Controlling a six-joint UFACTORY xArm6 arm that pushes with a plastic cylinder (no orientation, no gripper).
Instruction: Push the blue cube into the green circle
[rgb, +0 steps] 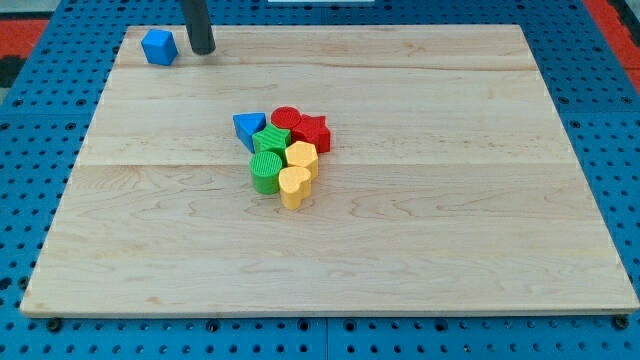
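Observation:
The blue cube (159, 47) sits near the top left corner of the wooden board (450, 200). My tip (204, 50) rests on the board just to the right of the cube, a small gap apart. The green circle (266, 171) stands in a tight cluster near the board's middle, at the cluster's lower left. It lies well below and to the right of the cube.
The cluster also holds a blue triangle (247, 128), a green star-like block (271, 140), a red circle (286, 118), a red star (312, 131), a yellow hexagon (302, 157) and a yellow heart (293, 187). Blue pegboard (40, 150) surrounds the board.

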